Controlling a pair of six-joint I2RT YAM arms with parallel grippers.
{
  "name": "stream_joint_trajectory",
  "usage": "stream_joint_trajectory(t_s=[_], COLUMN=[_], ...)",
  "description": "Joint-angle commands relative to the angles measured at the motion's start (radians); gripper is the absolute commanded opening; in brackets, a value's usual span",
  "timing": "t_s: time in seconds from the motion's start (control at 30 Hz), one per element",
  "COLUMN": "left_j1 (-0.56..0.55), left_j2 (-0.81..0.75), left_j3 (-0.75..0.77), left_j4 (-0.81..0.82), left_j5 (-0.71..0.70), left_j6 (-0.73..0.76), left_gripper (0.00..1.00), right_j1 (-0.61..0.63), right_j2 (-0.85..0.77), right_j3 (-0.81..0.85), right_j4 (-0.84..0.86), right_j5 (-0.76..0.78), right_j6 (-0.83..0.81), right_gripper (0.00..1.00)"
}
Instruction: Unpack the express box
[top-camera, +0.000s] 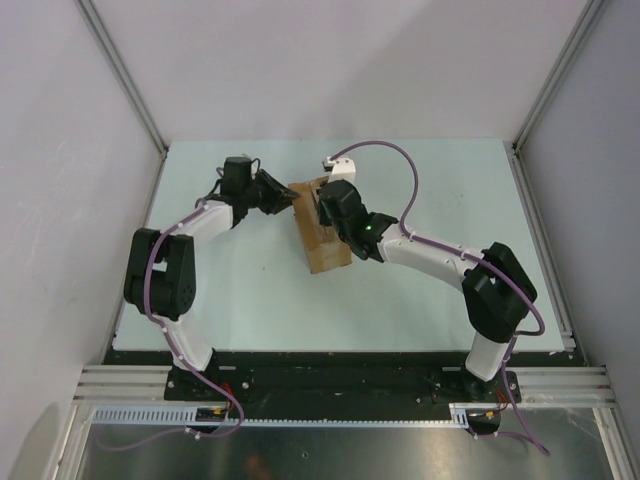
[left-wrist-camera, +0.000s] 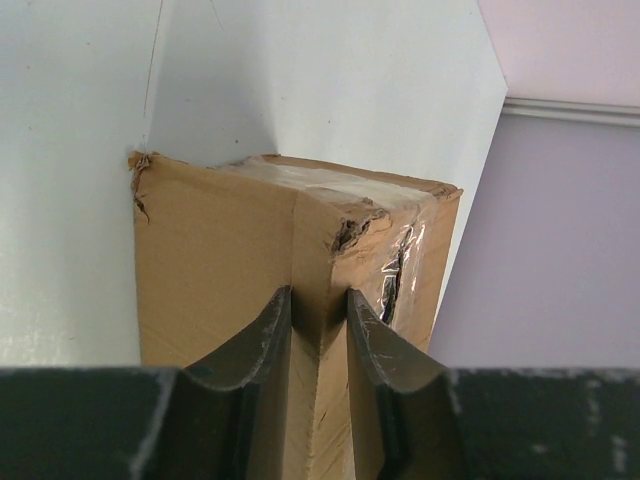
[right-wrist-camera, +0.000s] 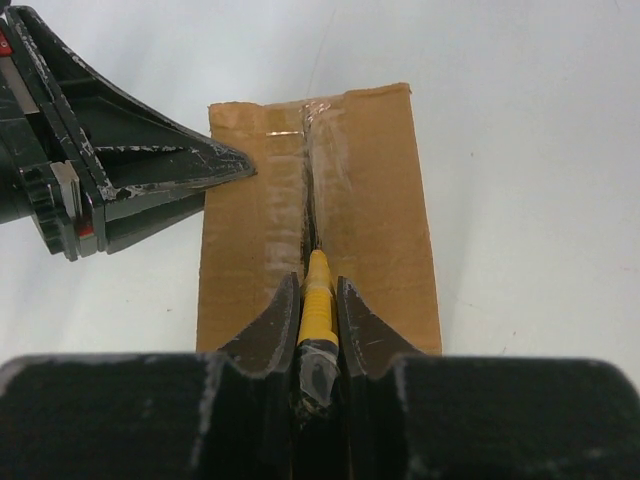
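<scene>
Brown cardboard express box (top-camera: 325, 250) at centre of top view, on table (top-camera: 260, 300). Top seam taped. Left gripper (left-wrist-camera: 318, 300) pinches box's corner edge, one finger either side. Right gripper (right-wrist-camera: 318, 290) clamped on yellow utility knife (right-wrist-camera: 317, 272), knife tip on taped centre seam.

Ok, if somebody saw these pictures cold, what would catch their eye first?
The brown express box in the middle of the table, with both arms meeting at it. The right gripper holds a yellow utility knife, its tip at the taped top seam. The left gripper pinches a torn corner edge of the box.
</scene>
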Motion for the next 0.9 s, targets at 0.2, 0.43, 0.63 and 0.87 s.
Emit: stream_joint_trajectory(t_s=[0.2, 0.43, 0.63, 0.87], left_j1=[-0.044, -0.044, -0.044, -0.042], left_j2=[0.0, -0.004, 0.0, 0.013], left_j3=[-0.062, -0.071, -0.076, -0.076], left_j4=[-0.125, -0.127, -0.127, -0.125], left_j5=[-0.06, -0.076, -0.074, -0.065], left_j6=[-0.049, -0.055, -0.063, -0.075], left_gripper=[0.28, 0.28, 0.28, 0.28], right_j1=[0.038, 0.062, 0.084, 0.105], right_j2=[-0.1, -0.139, -0.168, -0.206], right_j3=[0.02, 0.02, 0.018, 0.018], right_j4=[-0.209, -0.261, -0.294, -0.362], right_j5=[0.02, 0.033, 0.049, 0.068], right_j6=[0.088, 0.08, 0.068, 0.099], right_gripper=[0.0, 0.0, 0.0, 0.0])
